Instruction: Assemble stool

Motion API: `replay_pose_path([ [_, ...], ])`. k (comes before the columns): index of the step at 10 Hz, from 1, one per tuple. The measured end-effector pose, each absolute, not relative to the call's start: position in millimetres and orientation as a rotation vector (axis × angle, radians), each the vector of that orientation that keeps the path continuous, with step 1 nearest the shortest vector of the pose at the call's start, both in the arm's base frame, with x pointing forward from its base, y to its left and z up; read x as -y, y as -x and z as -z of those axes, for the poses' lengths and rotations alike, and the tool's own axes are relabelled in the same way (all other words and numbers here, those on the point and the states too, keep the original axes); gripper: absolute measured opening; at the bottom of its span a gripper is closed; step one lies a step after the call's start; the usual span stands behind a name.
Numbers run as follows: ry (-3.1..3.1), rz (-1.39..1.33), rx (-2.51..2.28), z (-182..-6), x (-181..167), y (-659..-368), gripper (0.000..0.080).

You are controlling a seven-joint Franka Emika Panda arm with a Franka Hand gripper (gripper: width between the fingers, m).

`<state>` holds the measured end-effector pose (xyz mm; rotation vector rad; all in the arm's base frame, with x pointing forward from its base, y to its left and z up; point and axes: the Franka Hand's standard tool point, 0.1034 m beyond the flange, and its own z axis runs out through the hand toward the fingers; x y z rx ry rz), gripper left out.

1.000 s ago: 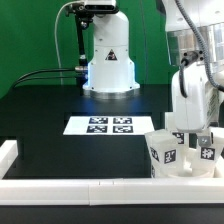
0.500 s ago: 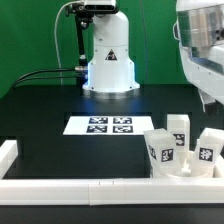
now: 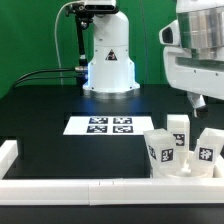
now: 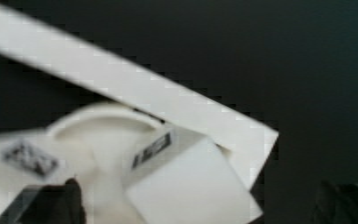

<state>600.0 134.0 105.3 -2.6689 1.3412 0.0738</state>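
The stool stands upside down at the exterior view's lower right. Its round white seat (image 3: 186,171) lies on the table with three tagged white legs pointing up: one nearest the middle (image 3: 160,150), one behind (image 3: 178,130) and one at the far right (image 3: 209,147). My gripper (image 3: 197,101) hangs open above the legs, clear of them and holding nothing. In the wrist view the seat (image 4: 91,128) and a leg (image 4: 202,180) lie below my open gripper (image 4: 197,208), with the dark fingertips (image 4: 43,205) wide apart on either side.
The marker board (image 3: 102,125) lies flat at the table's middle. A white rail (image 3: 80,186) runs along the front edge and turns up at the left corner (image 3: 8,152); it crosses the wrist view (image 4: 123,70) too. The arm's white base (image 3: 108,55) stands at the back.
My gripper let go of the right-hand leg, opened wide and rose from the stool. The legs stay standing on the seat.
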Motion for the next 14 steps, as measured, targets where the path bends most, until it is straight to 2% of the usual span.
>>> replay_pose_path([
  [2, 2.839, -0.026, -0.881, -107.0, -139.5, -600.0, 0.0648],
  [7, 2.992, 0.021, -0.315, -104.7, -132.0, -599.2, 0.0648],
  [10, 3.025, 0.022, 0.608, -101.9, -132.0, -604.9, 0.0648],
  [14, 2.974, 0.071, 0.949, -103.9, -119.2, -609.7, 0.0648],
])
